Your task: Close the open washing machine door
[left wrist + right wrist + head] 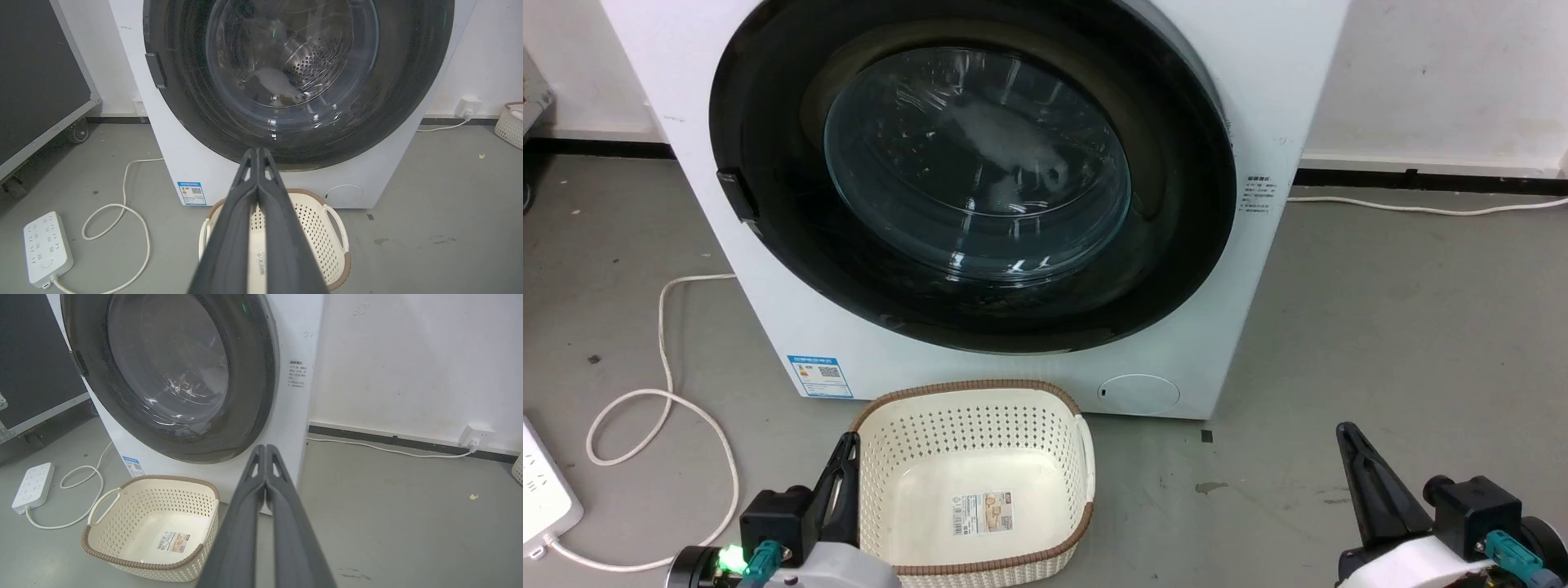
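One large round washing machine door [980, 188] lies flat against the front of the white washing machine [1274, 90]. No gap shows along its black rim in the head view or either wrist view, so I judge it swung to. Whether the catch behind the handle [737, 194] on its left rim has clicked cannot be told. The machine stands at the far edge of the floor [1380, 327], backed to the wall. Just before it, below the door, an empty cream basket [968, 384] sits on the floor, likely set there for laundry. The left gripper [849, 445] and right gripper [1343, 431] hang low toward the floor's near edge, well apart from the door. Each pair of jaws is pressed together and holds nothing, a shape suited to nudging a panel rather than gripping it.
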`<state>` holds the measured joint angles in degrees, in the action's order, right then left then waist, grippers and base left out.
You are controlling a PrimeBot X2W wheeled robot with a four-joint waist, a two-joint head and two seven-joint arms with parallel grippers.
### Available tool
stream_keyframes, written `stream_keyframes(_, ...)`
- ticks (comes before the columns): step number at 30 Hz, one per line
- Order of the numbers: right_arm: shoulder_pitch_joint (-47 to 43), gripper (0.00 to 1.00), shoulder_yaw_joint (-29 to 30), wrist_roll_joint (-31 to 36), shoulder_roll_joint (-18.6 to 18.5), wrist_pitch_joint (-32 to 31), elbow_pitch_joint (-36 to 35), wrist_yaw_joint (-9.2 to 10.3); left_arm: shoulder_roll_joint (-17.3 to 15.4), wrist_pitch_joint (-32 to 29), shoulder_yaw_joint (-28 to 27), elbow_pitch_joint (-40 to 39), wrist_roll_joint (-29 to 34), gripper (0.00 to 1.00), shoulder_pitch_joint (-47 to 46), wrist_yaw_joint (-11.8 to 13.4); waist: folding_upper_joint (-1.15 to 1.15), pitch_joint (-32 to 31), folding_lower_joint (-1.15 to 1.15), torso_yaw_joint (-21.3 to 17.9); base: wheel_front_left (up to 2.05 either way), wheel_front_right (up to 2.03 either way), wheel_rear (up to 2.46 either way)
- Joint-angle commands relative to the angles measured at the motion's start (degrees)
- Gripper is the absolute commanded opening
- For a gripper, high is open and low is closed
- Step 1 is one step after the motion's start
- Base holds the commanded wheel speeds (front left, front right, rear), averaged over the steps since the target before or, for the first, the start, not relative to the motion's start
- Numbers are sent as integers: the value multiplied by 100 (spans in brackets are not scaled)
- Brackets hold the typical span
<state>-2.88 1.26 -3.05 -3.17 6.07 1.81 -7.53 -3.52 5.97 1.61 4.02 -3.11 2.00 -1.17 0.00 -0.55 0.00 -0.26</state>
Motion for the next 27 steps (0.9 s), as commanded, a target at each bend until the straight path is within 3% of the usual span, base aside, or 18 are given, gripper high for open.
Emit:
stream_keyframes(1, 101, 0, -17, 54, 18, -48, -44, 3, 11, -41, -16, -56, 53, 0, -97, 23, 0, 3, 0, 1, 0, 0, 0)
stream_keyframes(27, 207, 0, -79, 196, 24, -365, -122, 4, 41, -356, -98, -252, 200, 0, -155, 76, 0, 32, 0, 15, 0, 0, 0)
